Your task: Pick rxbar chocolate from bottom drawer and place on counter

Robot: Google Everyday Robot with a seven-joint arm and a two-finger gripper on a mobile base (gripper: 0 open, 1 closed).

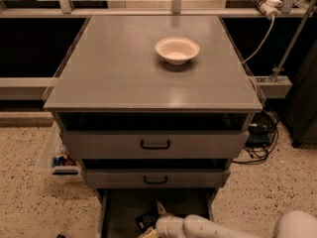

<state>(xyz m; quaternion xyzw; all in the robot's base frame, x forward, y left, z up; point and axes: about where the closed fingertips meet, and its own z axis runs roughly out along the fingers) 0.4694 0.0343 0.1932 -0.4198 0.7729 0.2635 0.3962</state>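
Note:
The bottom drawer (124, 207) is pulled open at the foot of the cabinet. The black rxbar chocolate (146, 219) lies in it, right at my gripper's tip. My gripper (154, 221) reaches into the drawer from the lower right, on a white arm (213, 228). One pale finger (161, 208) points up beside the bar. The grey counter (124, 73) is the cabinet's top.
A white bowl (177, 49) stands on the counter at the back right. The two upper drawers with black handles (155, 145) are closed. A clear bin (58, 158) sits on the floor at left, cables (260, 133) at right.

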